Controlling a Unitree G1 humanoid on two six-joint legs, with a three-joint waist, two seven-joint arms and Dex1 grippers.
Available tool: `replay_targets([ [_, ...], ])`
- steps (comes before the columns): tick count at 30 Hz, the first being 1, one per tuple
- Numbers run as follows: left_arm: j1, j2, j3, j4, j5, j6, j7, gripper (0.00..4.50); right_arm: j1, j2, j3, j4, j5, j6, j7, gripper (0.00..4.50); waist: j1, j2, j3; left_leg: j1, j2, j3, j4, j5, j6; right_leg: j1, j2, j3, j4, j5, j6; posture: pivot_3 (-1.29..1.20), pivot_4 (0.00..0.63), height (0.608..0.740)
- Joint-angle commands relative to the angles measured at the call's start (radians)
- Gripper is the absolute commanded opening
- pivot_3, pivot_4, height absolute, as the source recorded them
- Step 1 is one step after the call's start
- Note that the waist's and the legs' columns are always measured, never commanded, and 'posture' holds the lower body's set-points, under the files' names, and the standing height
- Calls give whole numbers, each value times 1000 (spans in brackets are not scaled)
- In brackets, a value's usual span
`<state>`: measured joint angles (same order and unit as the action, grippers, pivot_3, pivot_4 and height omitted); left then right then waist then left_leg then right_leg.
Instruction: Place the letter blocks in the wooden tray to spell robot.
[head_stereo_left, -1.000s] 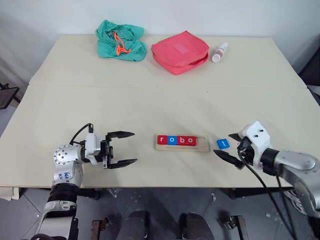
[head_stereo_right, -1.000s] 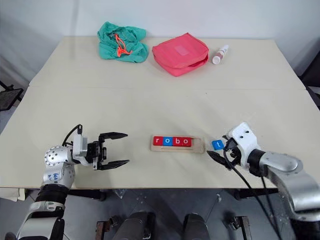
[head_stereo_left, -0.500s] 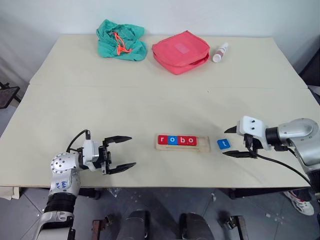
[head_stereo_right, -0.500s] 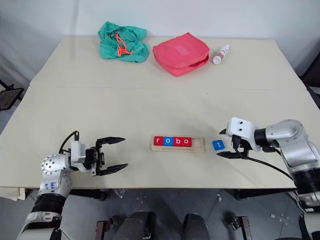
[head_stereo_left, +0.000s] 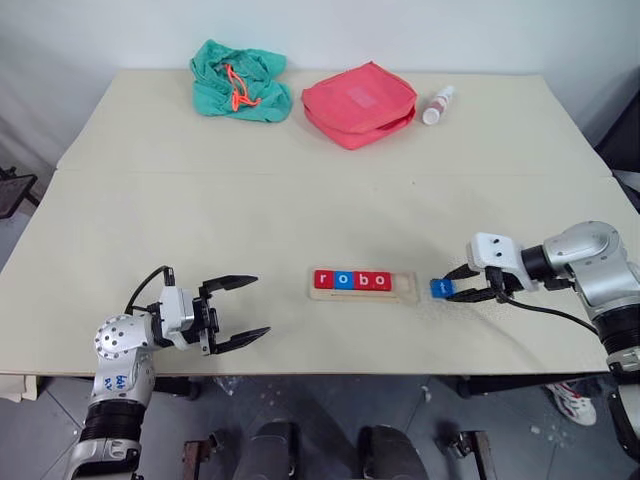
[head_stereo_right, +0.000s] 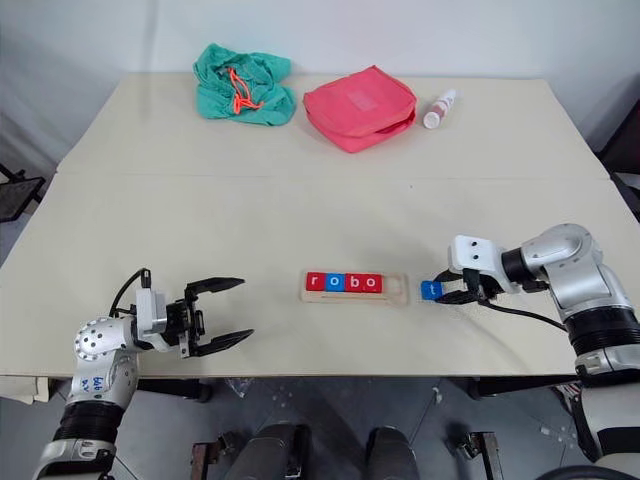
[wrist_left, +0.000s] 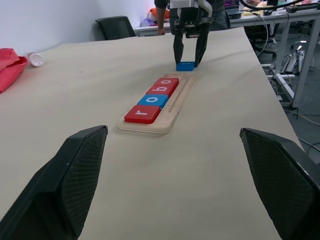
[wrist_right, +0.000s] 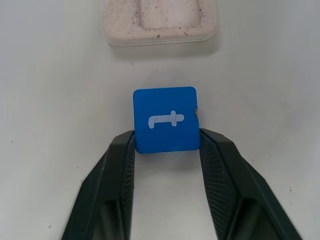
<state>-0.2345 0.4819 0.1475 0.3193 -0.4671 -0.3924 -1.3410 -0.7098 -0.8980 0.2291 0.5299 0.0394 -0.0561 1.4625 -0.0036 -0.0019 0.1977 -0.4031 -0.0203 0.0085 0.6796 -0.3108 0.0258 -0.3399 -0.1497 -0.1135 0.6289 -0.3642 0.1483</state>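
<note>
The wooden tray (head_stereo_left: 404, 287) lies near the table's front edge, with a bare slot at its right end. Four letter blocks sit in its groove: red r (head_stereo_left: 323, 279), blue o (head_stereo_left: 343, 280), red b (head_stereo_left: 362, 281) and red o (head_stereo_left: 381, 281). Just right of the tray, the blue t block (wrist_right: 166, 119) rests on the table. My right gripper (head_stereo_left: 447, 288) reaches in from the right, its fingers (wrist_right: 122, 150) pressed against both sides of that block. At the front left my left gripper (head_stereo_left: 262, 305) is wide open and holds nothing, pointing toward the tray.
At the back of the table lie a green cloth bag (head_stereo_left: 240, 80), a red pouch (head_stereo_left: 360, 102) and a small white bottle (head_stereo_left: 438, 103). A seam (head_stereo_left: 200, 172) crosses the tabletop.
My right gripper swung over to the blue t block and its wide-open fingers came together on the block's sides. My left arm drew back slightly, still open.
</note>
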Motion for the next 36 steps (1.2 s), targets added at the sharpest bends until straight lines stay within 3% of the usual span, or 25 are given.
replay_targets([
  [1,1,8,8,-32,-15,-1,9,4500,19,-7,-43,-66,19,30,-20,1452,0,0,0,0,0,0,0,0,0,0,0,0,0,0,0,0,150,740],
  [8,-30,4,-2,1,-11,-4,-1,4500,61,-33,-124,-333,115,295,-54,1452,5,0,0,-1,0,0,0,0,0,0,0,0,0,0,0,0,150,740],
  [12,-58,-4,-12,23,-9,-5,-12,4500,74,-17,-106,-449,114,392,-92,1452,5,0,0,-1,-1,-1,0,0,0,0,0,0,0,0,0,0,150,740],
  [23,-61,-6,-10,18,-12,-11,-18,4500,55,44,-27,-447,74,392,-133,1452,2,0,0,-1,-1,0,0,0,0,-1,0,0,0,0,0,0,150,740],
  [31,-32,0,0,-7,-12,-13,-4,4500,39,60,4,-388,50,351,-119,4271,3,0,0,-1,-1,-1,0,0,0,0,0,0,0,0,0,0,150,740],
  [32,-30,1,1,-8,-12,-14,-3,4500,37,59,6,-382,44,346,-116,4471,3,0,0,-1,-1,-1,0,0,0,0,0,0,0,0,0,0,150,740],
  [36,-25,1,3,-13,-12,-13,4,4500,33,61,-5,-372,39,332,-116,4471,1,0,0,-1,-1,-1,0,0,0,-1,0,0,0,0,0,0,150,740],
])
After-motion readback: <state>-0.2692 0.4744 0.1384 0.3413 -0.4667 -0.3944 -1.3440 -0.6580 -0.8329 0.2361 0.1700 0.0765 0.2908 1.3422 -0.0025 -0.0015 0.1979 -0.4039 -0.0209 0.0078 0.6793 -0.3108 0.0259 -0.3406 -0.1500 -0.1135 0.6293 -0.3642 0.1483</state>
